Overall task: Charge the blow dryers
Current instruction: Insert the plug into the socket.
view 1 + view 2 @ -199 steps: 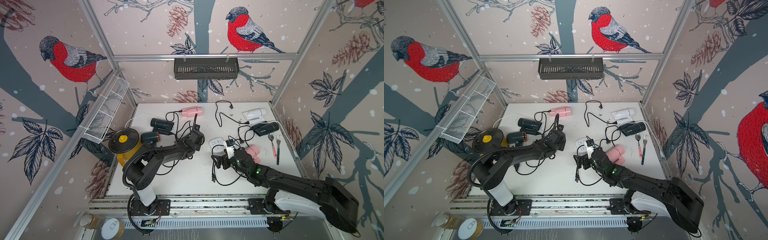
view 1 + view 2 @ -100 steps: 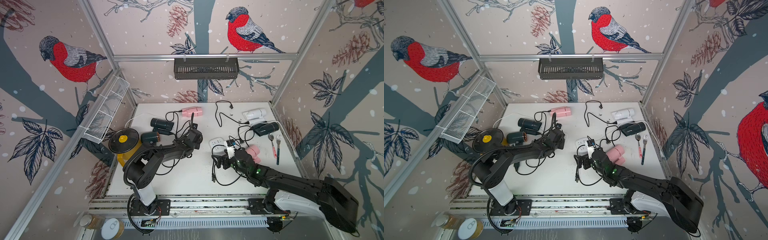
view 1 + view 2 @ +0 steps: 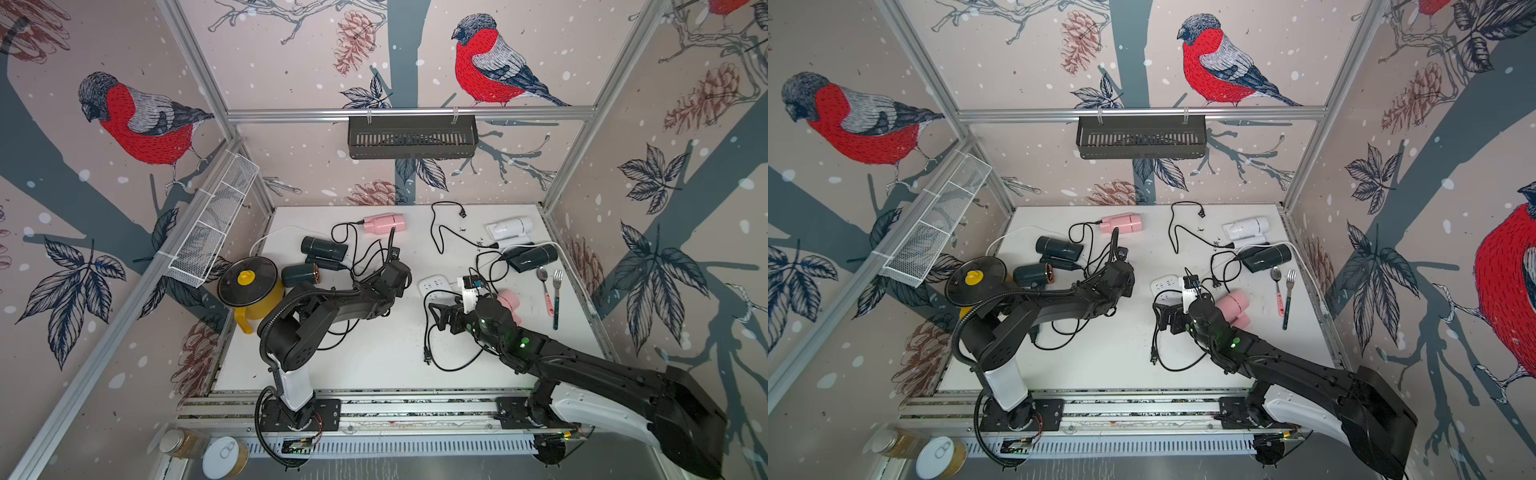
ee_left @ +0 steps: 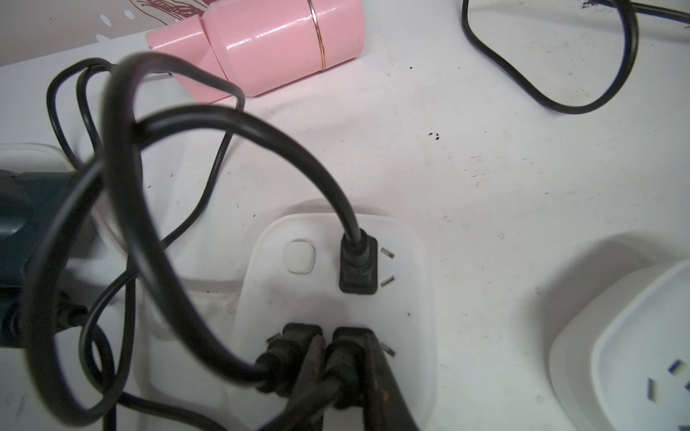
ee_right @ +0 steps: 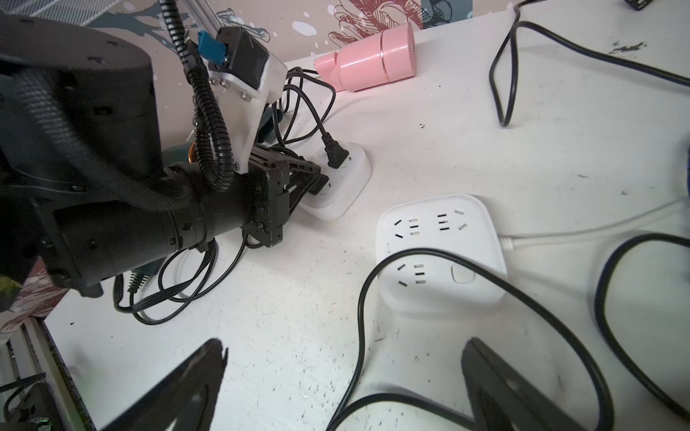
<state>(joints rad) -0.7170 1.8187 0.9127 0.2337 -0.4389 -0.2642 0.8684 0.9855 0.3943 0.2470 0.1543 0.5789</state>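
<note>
My left gripper (image 4: 343, 347), fingers pinched on a black plug (image 4: 345, 360) in the white power strip (image 4: 298, 302), has edged back toward 3 o'clock in both top views, after drifting slightly toward 9 o'clock half a second ago.

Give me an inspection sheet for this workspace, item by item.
Surface: white table, dark specks.
Job's things: far pink dryer, dark dryer, green dryer, white dryer, black dryer, near pink dryer.
Clutter: yellow pot, spoon, fork.
Grippers: left gripper shut on a plug; right gripper open over the table.
Cables: three plugs at left strip; right strip empty; loose plug on table.
Surroundings: black basket, mesh basket, can.
</note>
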